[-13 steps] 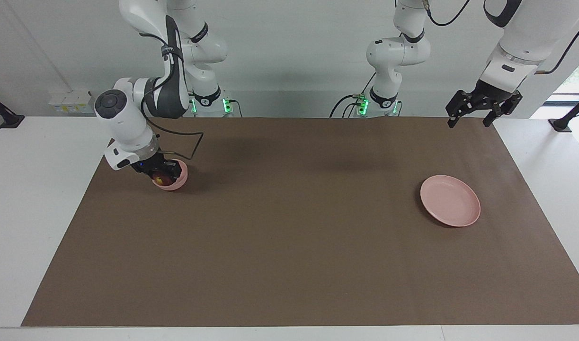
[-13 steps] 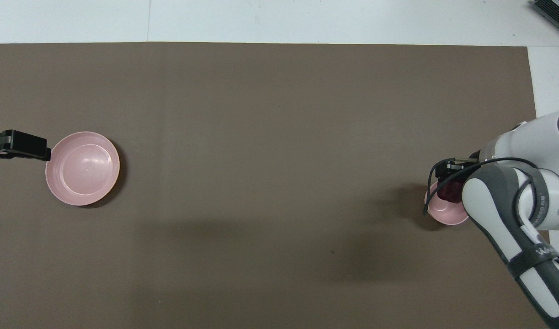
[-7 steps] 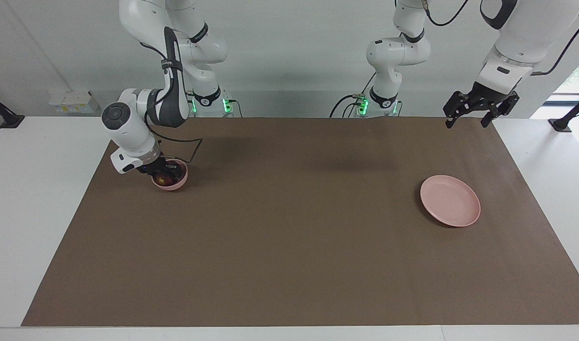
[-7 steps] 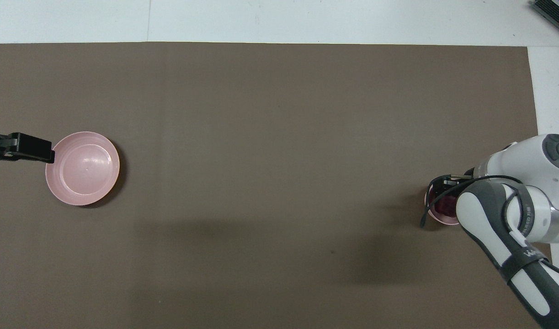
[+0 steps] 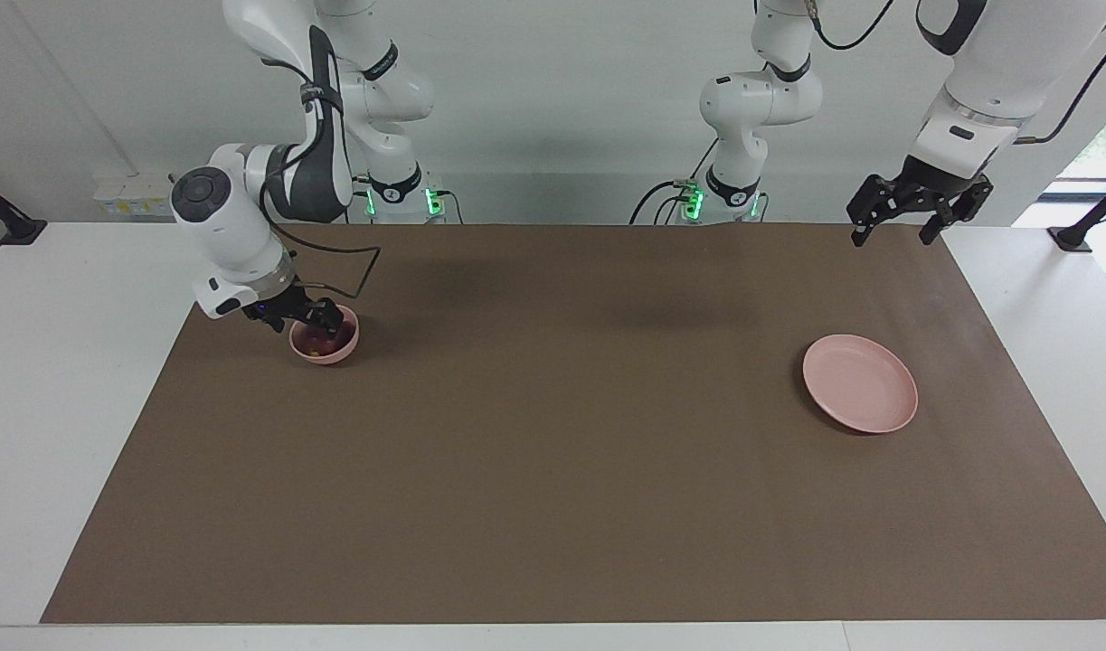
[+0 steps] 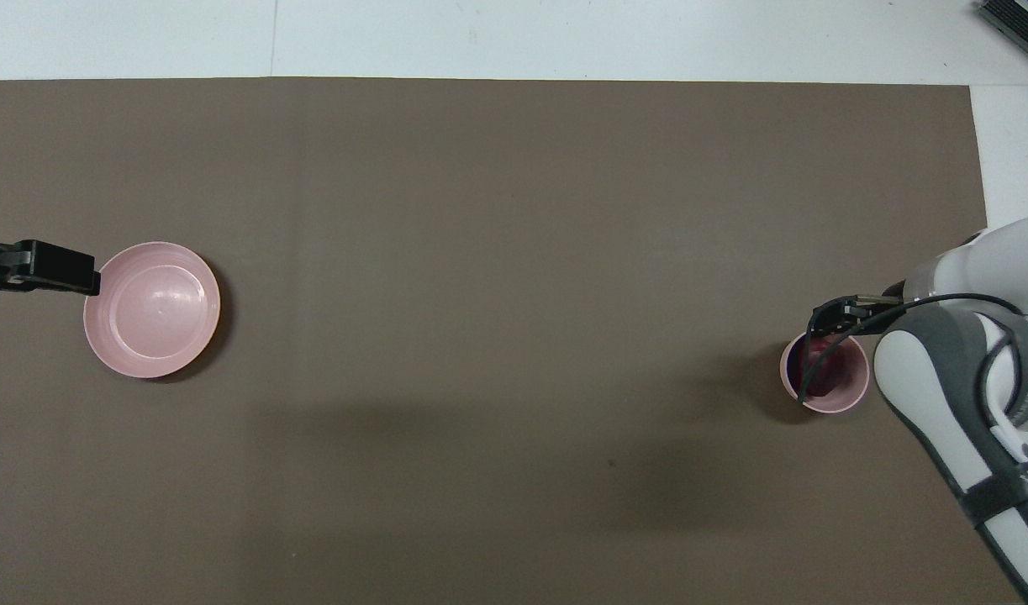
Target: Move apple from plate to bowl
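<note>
Now the apple (image 6: pixel 831 373) sits inside the bowl (image 5: pixel 325 345), at the right arm's end of the table. Just above the bowl's rim, at about ten o'clock from the apple in the facing view, the right gripper (image 5: pixel 301 318) hangs spread and empty. High over the mat, near the bare plate (image 5: pixel 860 382), the left gripper (image 5: pixel 896 221) waits with fingers spread.

We see a matt brown mat (image 5: pixel 562 452) – paper or thin card by its look – lying flat on a smooth white tabletop (image 5: pixel 73 380). The plate (image 5: pixel 861 395) and the bowl (image 5: pixel 328 348) look like smooth pale pink plastic with a soft sheen. The apple (image 6: pixel 830 374) has a dark, smooth skin. The arms' shells are glossy white – the fingers (image 5: pixel 858 235) matt black.
</note>
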`<state>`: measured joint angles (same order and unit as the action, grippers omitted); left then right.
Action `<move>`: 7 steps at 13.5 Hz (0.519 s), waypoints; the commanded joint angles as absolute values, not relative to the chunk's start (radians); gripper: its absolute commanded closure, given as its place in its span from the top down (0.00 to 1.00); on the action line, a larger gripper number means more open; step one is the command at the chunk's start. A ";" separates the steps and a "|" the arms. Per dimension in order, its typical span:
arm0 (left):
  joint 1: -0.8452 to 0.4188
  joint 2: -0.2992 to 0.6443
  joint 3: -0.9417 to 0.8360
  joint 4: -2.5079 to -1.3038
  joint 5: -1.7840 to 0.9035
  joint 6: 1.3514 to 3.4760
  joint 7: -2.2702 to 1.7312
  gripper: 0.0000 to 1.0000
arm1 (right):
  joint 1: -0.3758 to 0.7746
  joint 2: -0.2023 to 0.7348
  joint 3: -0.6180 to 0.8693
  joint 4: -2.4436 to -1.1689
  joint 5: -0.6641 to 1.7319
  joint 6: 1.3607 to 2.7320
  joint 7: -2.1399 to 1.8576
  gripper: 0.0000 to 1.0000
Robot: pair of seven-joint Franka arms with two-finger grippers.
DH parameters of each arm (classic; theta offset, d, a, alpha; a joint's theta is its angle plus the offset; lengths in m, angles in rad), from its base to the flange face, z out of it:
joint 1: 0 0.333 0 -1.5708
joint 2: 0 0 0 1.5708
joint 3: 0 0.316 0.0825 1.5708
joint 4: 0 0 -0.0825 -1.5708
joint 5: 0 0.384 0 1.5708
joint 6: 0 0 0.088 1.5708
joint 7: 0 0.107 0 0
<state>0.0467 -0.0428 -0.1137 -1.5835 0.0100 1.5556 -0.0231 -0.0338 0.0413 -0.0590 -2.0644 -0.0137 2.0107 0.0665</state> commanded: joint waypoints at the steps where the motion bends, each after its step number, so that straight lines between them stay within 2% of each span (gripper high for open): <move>1: 0.048 -0.067 -0.112 -1.614 0.018 1.569 -0.031 1.00 | -0.044 0.012 -0.051 -1.973 -0.015 1.913 0.057 1.00; 3: 0.049 -0.068 -0.114 -1.614 0.018 1.569 -0.029 1.00 | -0.043 -0.018 -0.046 -1.892 -0.015 1.814 0.045 1.00; 7: 0.048 -0.066 -0.114 -1.614 0.018 1.575 -0.031 1.00 | -0.041 -0.023 -0.041 -1.676 -0.012 1.603 0.058 1.00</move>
